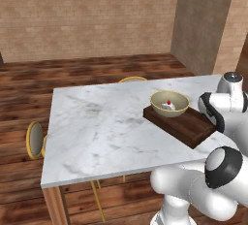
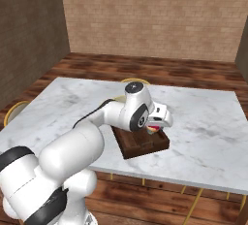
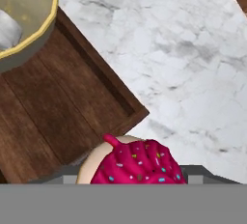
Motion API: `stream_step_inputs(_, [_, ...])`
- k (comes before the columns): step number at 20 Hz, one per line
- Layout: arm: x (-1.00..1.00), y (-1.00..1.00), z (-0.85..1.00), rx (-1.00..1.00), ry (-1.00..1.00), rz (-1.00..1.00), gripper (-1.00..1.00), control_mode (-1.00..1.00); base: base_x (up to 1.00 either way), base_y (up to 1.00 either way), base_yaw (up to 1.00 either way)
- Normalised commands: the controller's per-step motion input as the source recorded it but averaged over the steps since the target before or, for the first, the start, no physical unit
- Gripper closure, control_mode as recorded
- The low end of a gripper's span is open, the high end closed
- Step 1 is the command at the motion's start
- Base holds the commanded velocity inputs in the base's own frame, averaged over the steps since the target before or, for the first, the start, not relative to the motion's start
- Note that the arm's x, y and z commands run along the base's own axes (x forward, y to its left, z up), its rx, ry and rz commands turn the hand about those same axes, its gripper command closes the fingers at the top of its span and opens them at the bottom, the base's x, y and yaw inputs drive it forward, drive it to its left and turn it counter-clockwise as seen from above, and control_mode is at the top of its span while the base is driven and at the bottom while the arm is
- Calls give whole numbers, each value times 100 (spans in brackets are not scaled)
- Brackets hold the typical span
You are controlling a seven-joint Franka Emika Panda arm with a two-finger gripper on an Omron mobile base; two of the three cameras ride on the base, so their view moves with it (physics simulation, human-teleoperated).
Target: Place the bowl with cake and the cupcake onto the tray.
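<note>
Gripping cupcake (image 3: 135, 162) upright, pink top up, above tray (image 3: 62, 117) corner; bowl w/ cake (image 3: 21, 30) on tray

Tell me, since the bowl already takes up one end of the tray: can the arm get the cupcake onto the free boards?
Probably yes. The cupcake seems held in the jaws just above the tray corner. The bare boards beside the bowl lie open, with nothing in between.

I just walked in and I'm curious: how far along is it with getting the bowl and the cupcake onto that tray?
The bowl with cake already sits on the tray. The cupcake sits right at the gripper, above the tray's edge, apparently being carried. It is not yet set down on the tray.
</note>
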Motion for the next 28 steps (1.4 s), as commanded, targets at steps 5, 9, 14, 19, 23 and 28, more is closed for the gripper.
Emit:
stream_step_inputs(5, [0,32,0,-3,1,11,100,-100,0,0,0])
stream_step_inputs(9, [0,26,0,-2,0,10,100,-100,0,0,0])
stream_step_inputs(14, [0,16,0,-1,0,11,100,-100,0,0,0])
stream_step_inputs(19, [0,14,0,-1,0,11,100,-100,0,0,0])
stream_step_inputs(23, [0,14,0,-1,0,10,100,-100,0,0,0])
stream_step_inputs(28, [0,10,0,-2,0,8,100,-100,0,0,0])
